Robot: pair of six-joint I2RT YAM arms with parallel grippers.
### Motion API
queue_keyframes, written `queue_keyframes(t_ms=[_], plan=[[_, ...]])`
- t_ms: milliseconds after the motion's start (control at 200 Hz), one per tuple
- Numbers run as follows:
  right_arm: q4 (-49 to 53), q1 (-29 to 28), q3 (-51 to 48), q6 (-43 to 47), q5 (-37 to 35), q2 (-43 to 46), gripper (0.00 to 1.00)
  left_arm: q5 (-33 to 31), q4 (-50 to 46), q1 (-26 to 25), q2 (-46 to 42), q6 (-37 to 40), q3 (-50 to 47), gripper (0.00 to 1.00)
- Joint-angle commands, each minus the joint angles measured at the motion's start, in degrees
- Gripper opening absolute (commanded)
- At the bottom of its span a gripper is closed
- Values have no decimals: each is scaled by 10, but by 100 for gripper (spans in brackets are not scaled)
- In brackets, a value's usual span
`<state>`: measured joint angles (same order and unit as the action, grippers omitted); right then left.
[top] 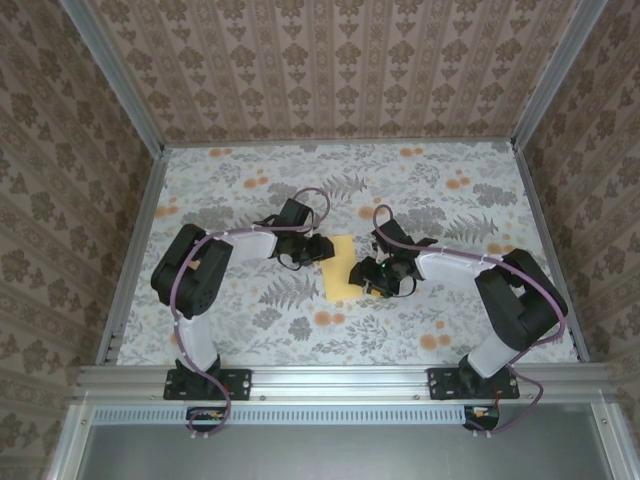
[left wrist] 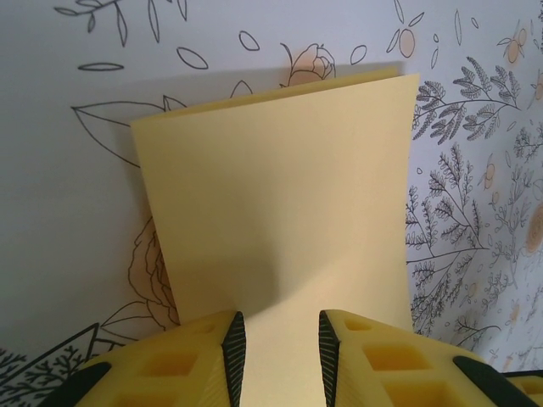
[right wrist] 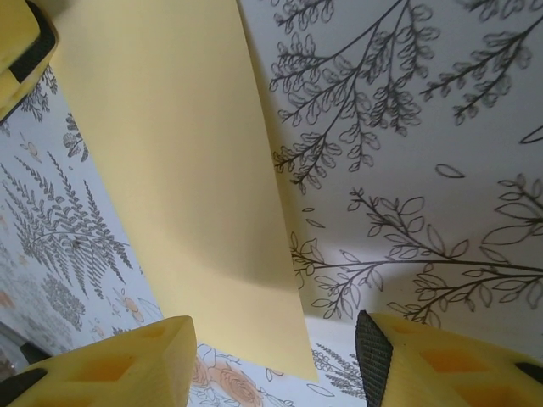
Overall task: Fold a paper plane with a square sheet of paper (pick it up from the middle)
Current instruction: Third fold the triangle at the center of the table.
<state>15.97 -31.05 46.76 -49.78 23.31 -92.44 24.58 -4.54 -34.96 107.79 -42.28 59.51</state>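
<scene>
The pale yellow sheet of paper (top: 341,270) lies on the flowered tablecloth between my two grippers. It reads as an upright rectangle, narrower than it is long. My left gripper (top: 318,249) is at its upper left edge. In the left wrist view that gripper (left wrist: 282,360) is open, and the paper (left wrist: 280,186) runs under the gap between its black pads (left wrist: 232,348). My right gripper (top: 374,276) is at the paper's right side. Seen from the right wrist, it (right wrist: 271,360) stands wide open, and the paper's (right wrist: 170,161) right edge is lifted slightly off the cloth. The paper plane is out of view.
The flowered tablecloth (top: 250,180) covers the whole table, with orange blotches (top: 322,318) printed near the paper. Aluminium rails (top: 130,250) and patterned walls close the left, right and far sides. A finger of the left gripper (right wrist: 21,42) shows at the right wrist view's top left corner.
</scene>
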Motion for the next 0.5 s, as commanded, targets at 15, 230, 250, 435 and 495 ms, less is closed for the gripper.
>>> queue_keyframes(t_ms=[15,230,250,435,495], plan=[[-19,-4,-10,-18,30,-9,54,-18,-29,0,19,-7,8,33],[-59,-4,-26,-52,49,-5,49,-12,-28,1,17,-6,9,33],[-61,-3,-28,-56,50,-3,48,-11,-28,1,16,-7,8,33],[-67,-3,-45,-82,20,31,36,-1,-21,1,6,-2,6,33],[-71,-3,-51,-91,13,42,29,9,-11,1,0,-1,4,33]])
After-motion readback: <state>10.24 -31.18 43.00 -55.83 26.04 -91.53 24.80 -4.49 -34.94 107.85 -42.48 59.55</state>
